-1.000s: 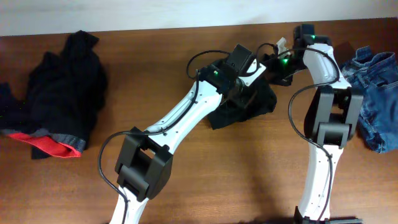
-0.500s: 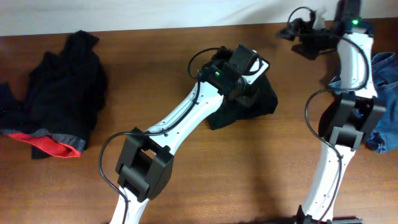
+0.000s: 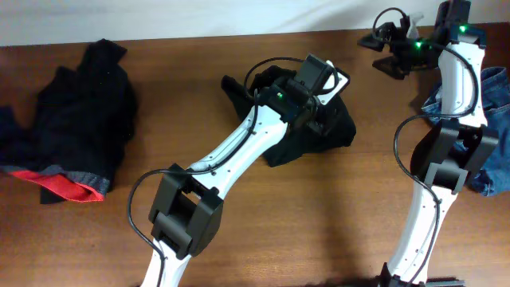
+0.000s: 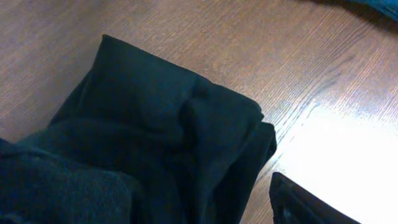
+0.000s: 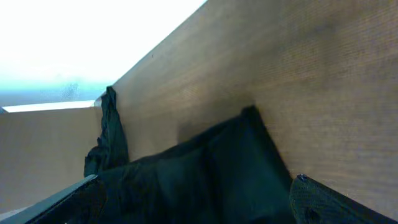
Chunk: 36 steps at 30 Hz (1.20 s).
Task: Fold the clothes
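3 lots of clothes lie on the brown wooden table point(image 3: 319, 231). 1 heap of limp black garments point(image 3: 80, 104) sits at the left edge, with a red-and-grey edge point(image 3: 76, 187) showing on its near side. 1 crumpled black garment point(image 3: 339, 131) lies in the middle of the surface, closer to the far edge than to the near one, and part of it sticks out on the left side of the left arm point(image 3: 239, 151). 1 pair of blue denim jeans point(image 3: 488, 135) lies bunched at the right edge, partly behind the right arm point(image 3: 450, 151). The left gripper point(image 3: 325, 96) is over the far part of the middle black garment; from the left wrist that cloth shows as a thick folded corner point(image 4: 155, 118) lying flat on the wood. Only 1 finger point(image 4: 305, 202) is in view there, set well out to the side and clear of the cloth, so the jaws stand apart and hold nothing. The right gripper point(image 3: 382, 52) is up near the far right corner, well apart from the jeans and from the middle garment. Its 2 fingers point(image 5: 323, 202) are spread wide with nothing between them, and black cloth point(image 5: 217, 168) lies on the wood beyond them.
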{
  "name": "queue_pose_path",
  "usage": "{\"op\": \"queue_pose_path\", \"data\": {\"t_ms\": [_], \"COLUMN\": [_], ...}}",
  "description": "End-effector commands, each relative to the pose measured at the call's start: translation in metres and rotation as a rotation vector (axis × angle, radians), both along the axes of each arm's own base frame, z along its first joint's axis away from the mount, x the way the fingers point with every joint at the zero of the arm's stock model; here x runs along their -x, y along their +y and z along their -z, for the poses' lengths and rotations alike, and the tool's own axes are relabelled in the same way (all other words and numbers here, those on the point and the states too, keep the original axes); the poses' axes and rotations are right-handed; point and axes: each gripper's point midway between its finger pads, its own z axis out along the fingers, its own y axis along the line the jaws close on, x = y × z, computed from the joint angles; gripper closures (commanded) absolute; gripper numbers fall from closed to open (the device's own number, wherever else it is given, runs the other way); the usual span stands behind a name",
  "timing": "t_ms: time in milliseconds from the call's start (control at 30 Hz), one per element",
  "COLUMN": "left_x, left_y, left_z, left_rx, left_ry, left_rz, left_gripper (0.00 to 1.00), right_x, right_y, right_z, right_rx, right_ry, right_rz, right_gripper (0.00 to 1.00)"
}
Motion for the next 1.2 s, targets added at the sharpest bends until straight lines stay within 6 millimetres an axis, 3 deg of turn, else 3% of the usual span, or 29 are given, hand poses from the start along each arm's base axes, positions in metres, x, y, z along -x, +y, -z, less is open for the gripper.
{"op": "queue_pose_path", "data": {"t_ms": [0, 33, 67, 100, 133, 200, 433, 800, 867, 900, 933, 1033, 1167], "left_x": [0.0, -0.001, -0.003, -0.005, -0.009, -0.018, -0.048, -0.067, -0.069, -0.07, -0.071, -0.075, -0.083], "left_y": [-0.007, -0.005, -0.004, -0.001, 0.003, 0.014, 0.07, 0.168, 0.183, 0.192, 0.202, 0.23, 0.262], "left_z": [-0.013, -0.012, -0.012, -0.012, -0.012, -0.011, -0.001, 0.022, 0.025, 0.026, 0.028, 0.027, 0.016], "left_rx": [0.032, 0.032, 0.031, 0.031, 0.029, 0.018, -0.03, -0.157, -0.173, -0.18, -0.186, -0.187, -0.14], "left_ry": [-0.015, -0.014, -0.014, -0.012, -0.011, -0.013, 0.032, 0.148, 0.166, 0.179, 0.191, 0.224, 0.242], "left_rz": [-0.002, -0.007, -0.012, -0.022, -0.044, -0.101, -0.236, -0.415, -0.44, -0.456, -0.473, -0.54, -0.654], "left_gripper": [0.28, 0.31, 0.46, 0.61, 0.89, 0.99, 0.99, 0.99, 0.77, 0.54, 0.49, 0.43, 0.49], "right_x": [0.002, 0.004, 0.006, 0.008, 0.013, 0.019, 0.043, 0.058, 0.062, 0.065, 0.068, 0.073, 0.08], "right_y": [0.003, 0.002, 0.002, 0.001, 0.001, 0.0, 0.005, 0.038, 0.04, 0.04, 0.04, 0.04, 0.041], "right_z": [-0.003, -0.001, 0.001, 0.003, 0.007, 0.012, 0.03, 0.055, 0.063, 0.069, 0.075, 0.088, 0.104], "right_rx": [0.009, 0.019, 0.028, 0.032, 0.042, 0.051, 0.106, 0.133, 0.154, 0.166, 0.178, 0.185, 0.191], "right_ry": [0.006, 0.014, 0.023, 0.04, 0.07, 0.109, 0.226, 0.313, 0.341, 0.358, 0.375, 0.395, 0.388], "right_rz": [-0.007, -0.008, -0.013, -0.01, -0.004, 0.002, -0.033, -0.106, -0.111, -0.113, -0.115, -0.127, -0.169], "right_gripper": [0.0, 0.0, 0.0, 0.0, 0.0, 0.0, 0.0, 0.0, 0.0, 0.0, 0.0, 0.0, 0.03]}}
